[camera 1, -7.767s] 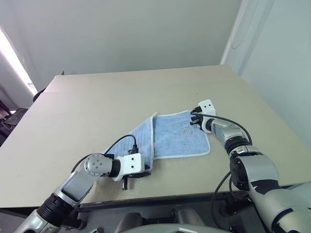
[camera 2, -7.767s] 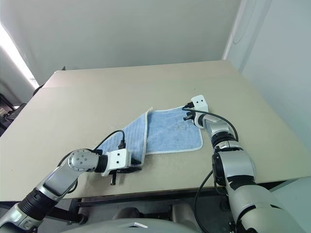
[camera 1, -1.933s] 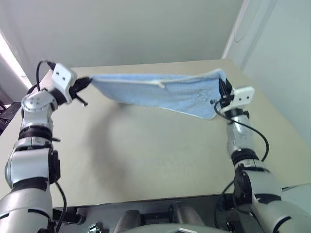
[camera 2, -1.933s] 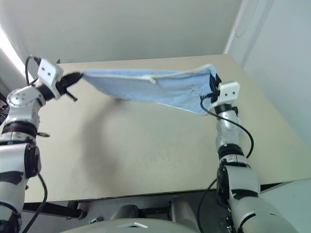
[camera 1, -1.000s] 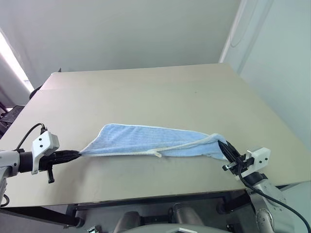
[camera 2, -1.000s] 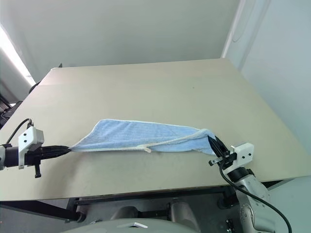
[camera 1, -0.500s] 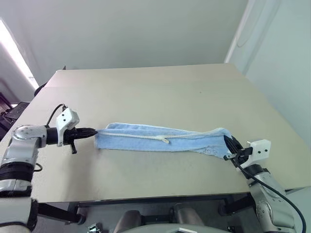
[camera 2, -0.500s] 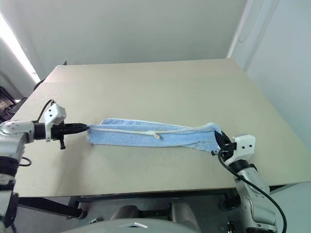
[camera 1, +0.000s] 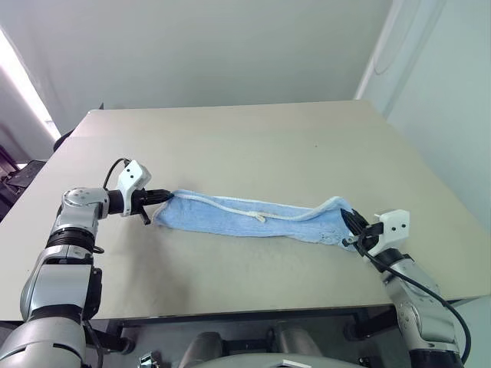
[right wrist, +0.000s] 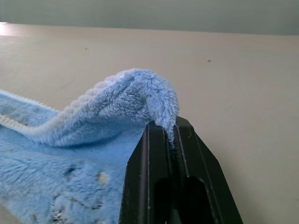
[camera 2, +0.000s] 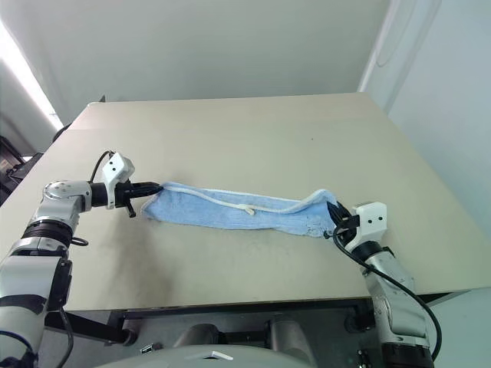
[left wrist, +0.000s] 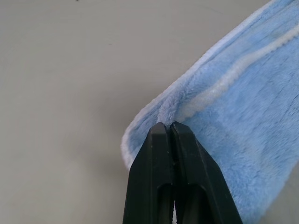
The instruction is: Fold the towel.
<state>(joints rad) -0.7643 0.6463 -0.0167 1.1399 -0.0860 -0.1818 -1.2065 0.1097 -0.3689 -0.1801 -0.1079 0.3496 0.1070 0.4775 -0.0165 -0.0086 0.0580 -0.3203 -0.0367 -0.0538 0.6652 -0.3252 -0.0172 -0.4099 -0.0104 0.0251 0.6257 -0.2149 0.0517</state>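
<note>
The towel (camera 1: 253, 221) is light blue with white edging and lies on the beige table (camera 1: 253, 146) as a long, narrow, slightly slack band. It runs from left to right between my two grippers. My left gripper (camera 1: 163, 197) is shut on the towel's left end; in the left wrist view its black fingers (left wrist: 156, 154) pinch the fluffy edge (left wrist: 224, 107). My right gripper (camera 1: 354, 230) is shut on the right end near the table's front right. The right wrist view shows a raised fold of towel (right wrist: 140, 93) clamped between its fingers (right wrist: 145, 172).
The table's front edge (camera 1: 253, 310) runs just below the right arm. Its right edge (camera 1: 430, 184) lies close to the right gripper. A wall stands behind the far edge. Dark clutter (camera 1: 15, 180) sits beyond the left edge.
My left gripper has swung inward and forward over the table, bringing the towel's left end with it. The band is shorter and slacker. The right gripper has edged slightly forward.
</note>
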